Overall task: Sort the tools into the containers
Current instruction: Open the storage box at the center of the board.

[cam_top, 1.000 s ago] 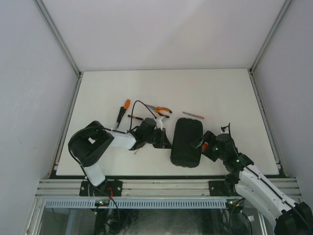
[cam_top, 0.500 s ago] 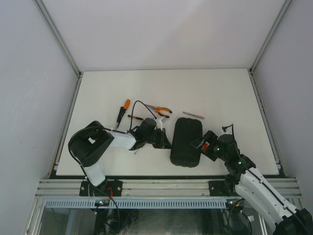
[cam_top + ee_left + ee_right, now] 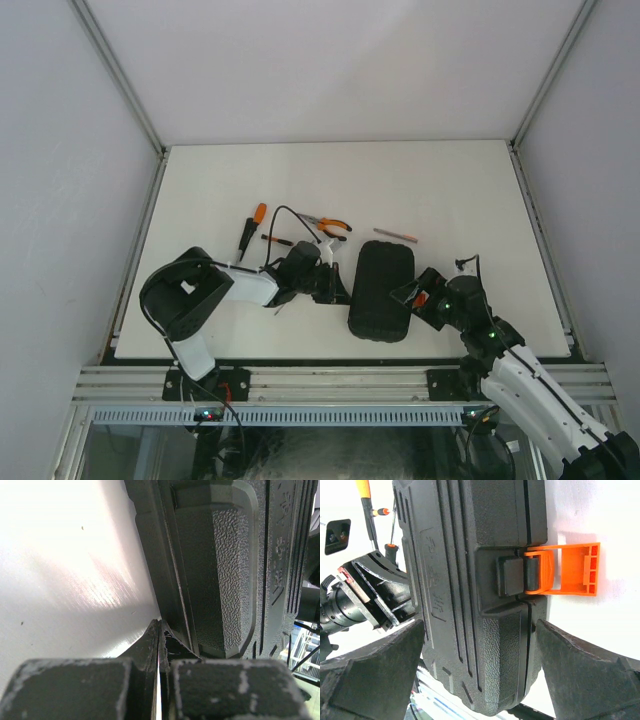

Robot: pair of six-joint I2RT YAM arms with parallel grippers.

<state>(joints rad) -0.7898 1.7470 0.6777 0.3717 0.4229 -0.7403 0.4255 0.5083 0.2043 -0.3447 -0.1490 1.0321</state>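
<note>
Only the right arm has shifted, slightly nearward; the right gripper (image 3: 404, 294) sits against the black case (image 3: 381, 290), near the middle of the bench (image 3: 450, 190). Its wrist view alone shows the orange latch (image 3: 565, 570) flipped out between wide jaws. The left gripper (image 3: 159, 630), jaws pressed together, meets the case's other edge. Plain white walls enclose everything.

Black pebbled plastic case (image 3: 470, 580) — smooth orange latch (image 3: 570, 570).
</note>
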